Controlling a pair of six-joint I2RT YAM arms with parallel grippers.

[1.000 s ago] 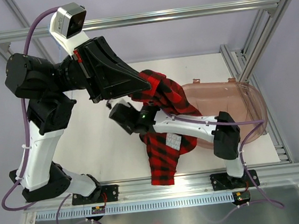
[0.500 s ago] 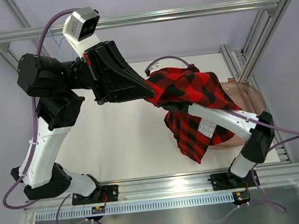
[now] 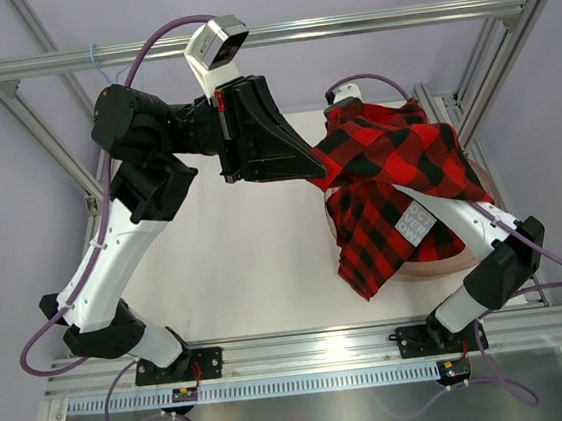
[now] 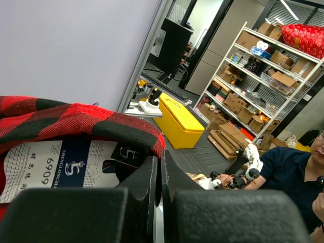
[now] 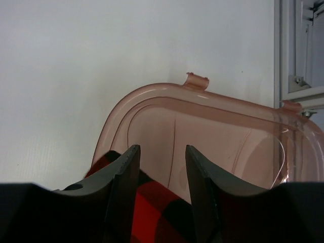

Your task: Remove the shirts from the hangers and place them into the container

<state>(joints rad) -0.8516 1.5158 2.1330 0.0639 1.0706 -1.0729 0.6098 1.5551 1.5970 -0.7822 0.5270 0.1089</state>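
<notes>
The shirt [image 3: 398, 173] hangs in the air on the 3 o'clock side of the table [image 3: 246, 264], right over the tub [image 5: 202, 126] — from above, it hides most of the tub. The shirt is bunched up high. One end droops toward 7 o'clock with its white label [image 3: 416, 224] showing. The left gripper [image 3: 319, 166] is clamped tight on the shirt's edge at 9 o'clock. The right arm [image 3: 491, 249] reaches up under the cloth from 5 o'clock, and the shirt lies over it. The right gripper [image 5: 162, 148] has its fingers spread apart — red cloth sits low between them, but the tips pinch nothing. Past the tips is the tub's bare floor.
</notes>
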